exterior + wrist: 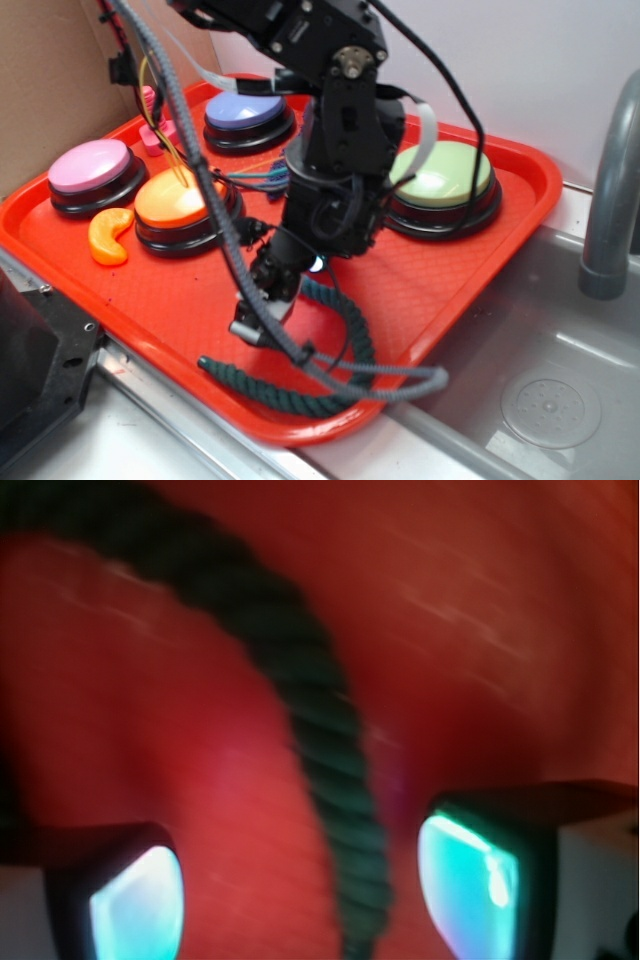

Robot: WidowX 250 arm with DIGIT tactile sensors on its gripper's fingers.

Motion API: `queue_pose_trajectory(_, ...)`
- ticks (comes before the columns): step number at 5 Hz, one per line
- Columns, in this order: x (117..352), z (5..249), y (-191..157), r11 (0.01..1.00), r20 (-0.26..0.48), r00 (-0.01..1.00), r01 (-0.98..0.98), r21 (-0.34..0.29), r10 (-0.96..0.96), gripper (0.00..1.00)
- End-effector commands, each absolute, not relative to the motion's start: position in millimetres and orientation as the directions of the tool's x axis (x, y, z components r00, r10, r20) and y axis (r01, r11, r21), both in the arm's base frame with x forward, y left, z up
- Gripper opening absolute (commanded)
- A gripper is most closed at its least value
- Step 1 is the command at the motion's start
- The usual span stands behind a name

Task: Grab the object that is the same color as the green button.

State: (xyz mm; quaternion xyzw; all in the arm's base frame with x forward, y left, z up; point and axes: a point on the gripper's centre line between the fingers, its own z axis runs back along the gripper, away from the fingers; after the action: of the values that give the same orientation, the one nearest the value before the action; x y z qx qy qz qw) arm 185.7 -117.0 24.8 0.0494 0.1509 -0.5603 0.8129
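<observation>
- The pincer's two pads [135, 905] fill the bottom of the wrist view, set well apart with the rope [320, 730] running up between them; it is open and holds nothing.
- The pads straddle the rope, which I judge puts it in line for a closing grasp.
- The rope [300, 385] lies on the red tray [520, 190], curving along its near edge, below the pincer [262, 310].
- Only the exterior view shows the green button [445, 175] at the tray's far right, well apart from the rope, along with the orange button [180, 200], pink button [90, 165] and blue button [245, 105].
- Only the wrist view shows the gap on either side of the rope; whether the pads touch the tray cannot be told.
</observation>
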Motion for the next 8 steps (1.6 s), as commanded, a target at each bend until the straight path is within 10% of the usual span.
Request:
queue_pose_trajectory(1,171,7,-117,0.387,-0.332,0.33,0.914,-0.121,-0.884,0.0)
queue_pose_trajectory(4,169,-1,-109,0.423,-0.357,0.379,0.905,-0.052,-0.854,0.0)
queue_pose_trajectory(5,169,9,-103,0.589,-0.375,0.543,0.808,-0.008,-0.751,0.0)
queue_pose_trajectory(7,153,102,-79,0.904,-0.27,0.88,0.422,0.063,-0.392,0.0)
queue_pose_trajectory(8,139,151,-57,0.983,-0.202,0.962,0.185,-0.01,-0.184,0.0)
